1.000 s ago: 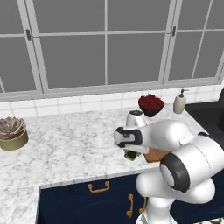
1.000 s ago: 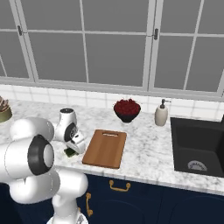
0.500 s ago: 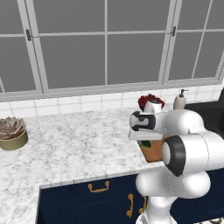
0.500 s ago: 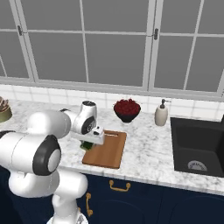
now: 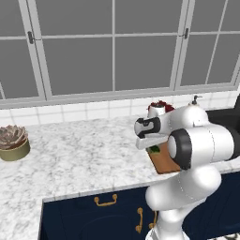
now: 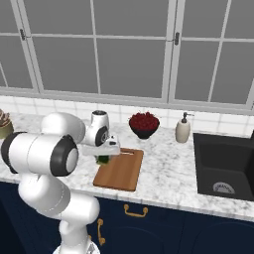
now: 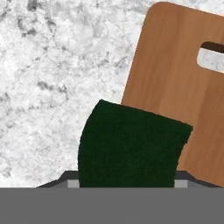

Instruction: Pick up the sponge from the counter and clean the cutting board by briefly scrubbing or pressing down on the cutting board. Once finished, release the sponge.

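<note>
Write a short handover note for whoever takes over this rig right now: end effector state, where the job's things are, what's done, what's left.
End effector: shut on the sponge, dark green side facing the hand camera.
Sponge: off the counter, held over the left edge of the cutting board; contact with the board cannot be told.
Cutting board: flat on the counter in front of the bowl of red fruit, slot handle at its far end.
Done: sponge picked up and brought to the board.
Left: press or scrub on the board, then release the sponge.
</note>
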